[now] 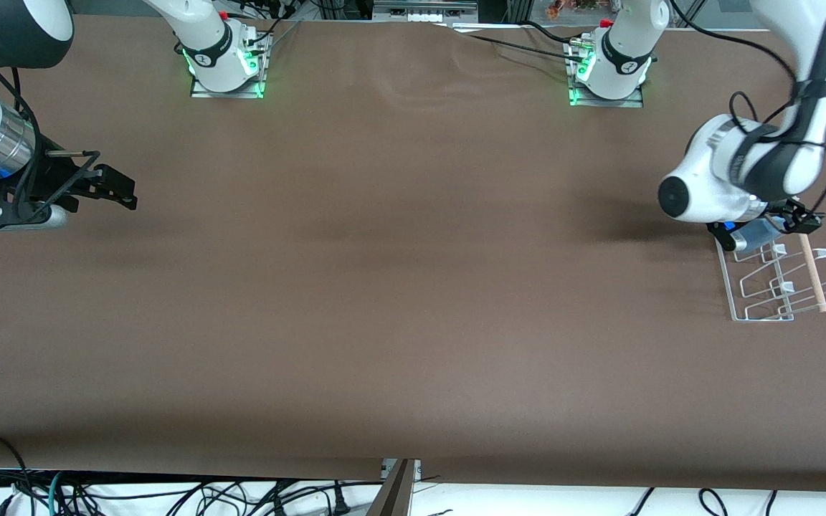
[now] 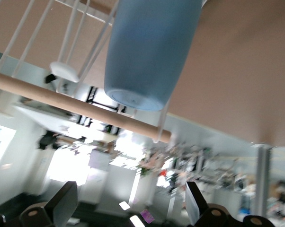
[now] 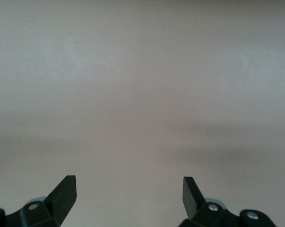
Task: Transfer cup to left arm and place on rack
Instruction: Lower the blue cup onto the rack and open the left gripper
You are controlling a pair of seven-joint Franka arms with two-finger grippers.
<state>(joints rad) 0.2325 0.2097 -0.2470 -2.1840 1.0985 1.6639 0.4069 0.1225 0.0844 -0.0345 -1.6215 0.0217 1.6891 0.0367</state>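
Observation:
The light-blue cup (image 1: 756, 233) sits on the white wire rack (image 1: 761, 297) at the rack's end toward the robots' bases. In the left wrist view the cup (image 2: 152, 52) rests among the rack's white wires (image 2: 24, 38), beside the wooden rod (image 2: 76, 106). My left gripper (image 1: 791, 223) hangs just over that end of the rack. In its wrist view the left gripper (image 2: 131, 208) is open and empty. My right gripper (image 1: 130, 195) waits open and empty over the table at the right arm's end; its wrist view (image 3: 129, 189) shows only bare table.
The rack's wooden rod (image 1: 813, 276) runs along its side toward the table's end. Brown cloth (image 1: 399, 287) covers the table. The arm bases (image 1: 226, 64) stand along the table's edge by the robots.

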